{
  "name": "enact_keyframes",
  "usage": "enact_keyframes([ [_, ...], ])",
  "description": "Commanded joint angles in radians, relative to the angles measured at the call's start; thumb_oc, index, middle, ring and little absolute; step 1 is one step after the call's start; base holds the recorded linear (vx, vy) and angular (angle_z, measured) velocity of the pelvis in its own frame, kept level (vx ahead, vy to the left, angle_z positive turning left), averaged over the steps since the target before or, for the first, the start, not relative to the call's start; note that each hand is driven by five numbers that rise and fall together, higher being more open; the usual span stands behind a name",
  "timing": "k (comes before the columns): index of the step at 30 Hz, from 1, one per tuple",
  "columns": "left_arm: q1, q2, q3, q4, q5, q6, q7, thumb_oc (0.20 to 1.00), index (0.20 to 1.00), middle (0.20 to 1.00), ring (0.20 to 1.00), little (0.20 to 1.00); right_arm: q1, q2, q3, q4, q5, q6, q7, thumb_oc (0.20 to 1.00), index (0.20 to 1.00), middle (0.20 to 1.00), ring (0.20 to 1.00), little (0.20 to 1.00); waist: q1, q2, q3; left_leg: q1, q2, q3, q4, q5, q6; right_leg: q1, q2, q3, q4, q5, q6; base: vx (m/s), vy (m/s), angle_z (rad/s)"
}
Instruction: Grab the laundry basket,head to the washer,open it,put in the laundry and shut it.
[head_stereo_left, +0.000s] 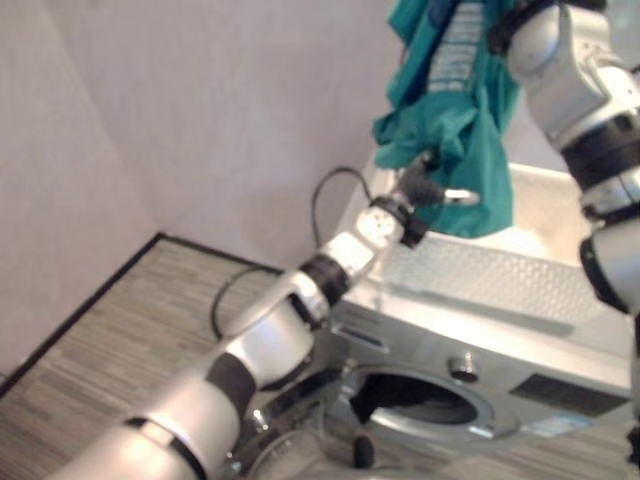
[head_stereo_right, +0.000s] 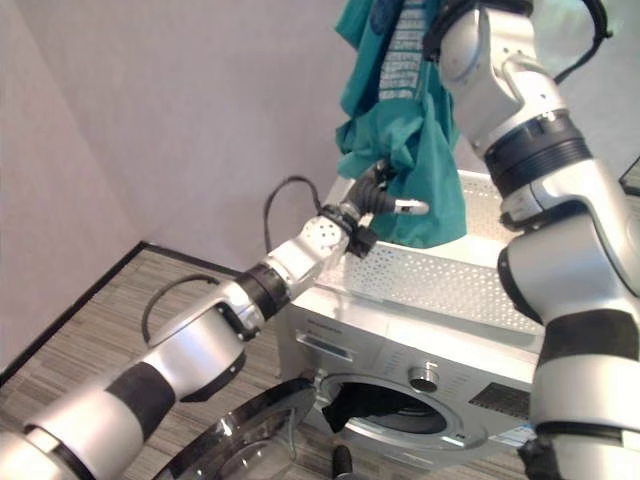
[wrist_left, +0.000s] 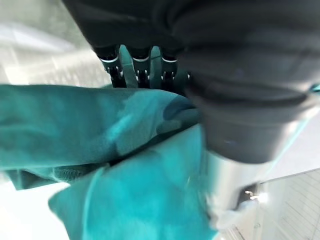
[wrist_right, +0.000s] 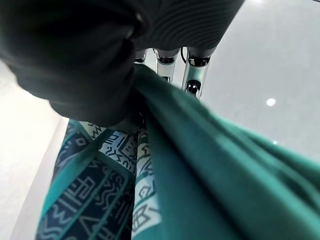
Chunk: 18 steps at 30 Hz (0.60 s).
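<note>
Left hand (head_stereo_right: 375, 200): I see it reached out over the near rim of the laundry basket, pressed into the lower folds of the teal garment. In its wrist view the fingers (wrist_left: 141, 67) run into the cloth; I cannot tell whether they are curled on it or straight.

Washer door (head_stereo_right: 235, 440): swung open at the lower left of the machine front, its glass ring facing up.

Washer (head_stereo_right: 400, 355): silver front-loader against the wall; the drum opening (head_stereo_right: 390, 405) is uncovered and dark, with a knob just above it on the panel.

Laundry basket (head_stereo_right: 440, 280): white perforated basket standing on top of the washer.

Teal garment (head_stereo_right: 420, 150): hangs above the basket, its lower end beside the left hand and near the basket's rim, its upper end gathered at the right hand. A patterned dark-and-white panel shows on it.

Right hand (wrist_right: 90, 75): raised high above the basket. In its wrist view I see the fingers (wrist_right: 196, 75) and thumb clamped on the garment, the cloth hanging from the grasp.
</note>
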Motion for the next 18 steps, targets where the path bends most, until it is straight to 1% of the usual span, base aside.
enact_keyframes([
  [1,-0.128,-0.055,-0.044,0.053,-0.013,-0.037,-0.013,1.0,1.0,1.0,1.0,1.0,-0.14,-0.03,-0.051,0.08,0.031,-0.007,-0.032,0.2,0.2,0.2,0.2,0.2,-0.004,0.015,-0.026,-0.02,-0.003,0.056,0.015,-0.006,0.03,0.108,-0.034,0.014,0.032,-0.147,0.106,0.0,-0.015,-0.04],
  [8,-0.143,-0.071,-0.066,0.049,0.01,-0.03,-0.024,1.0,1.0,1.0,1.0,1.0,-0.125,-0.007,-0.078,0.051,0.044,-0.01,-0.036,0.2,0.2,0.2,0.2,0.2,-0.009,0.022,-0.018,-0.018,-0.004,0.062,0.015,-0.008,0.03,0.104,-0.034,0.022,0.032,-0.146,0.106,0.0,-0.003,0.0],
  [15,-0.15,-0.083,-0.056,0.053,0.004,-0.03,-0.021,1.0,1.0,1.0,1.0,1.0,-0.095,-0.01,-0.096,-0.008,0.021,-0.006,-0.026,0.2,0.2,0.2,0.2,0.2,-0.017,0.033,-0.013,-0.016,-0.003,0.072,0.015,-0.009,0.03,0.097,-0.032,0.032,0.03,-0.144,0.106,0.01,-0.022,-0.05],
  [18,-0.187,-0.075,-0.037,0.048,-0.024,-0.043,-0.003,1.0,1.0,1.0,1.0,1.0,-0.082,-0.014,-0.11,-0.023,0.034,-0.006,-0.026,0.2,0.2,0.2,0.2,0.2,-0.018,0.04,-0.013,-0.013,-0.004,0.075,0.015,-0.01,0.03,0.1,-0.03,0.038,0.026,-0.144,0.105,0.02,-0.023,-0.04],
])
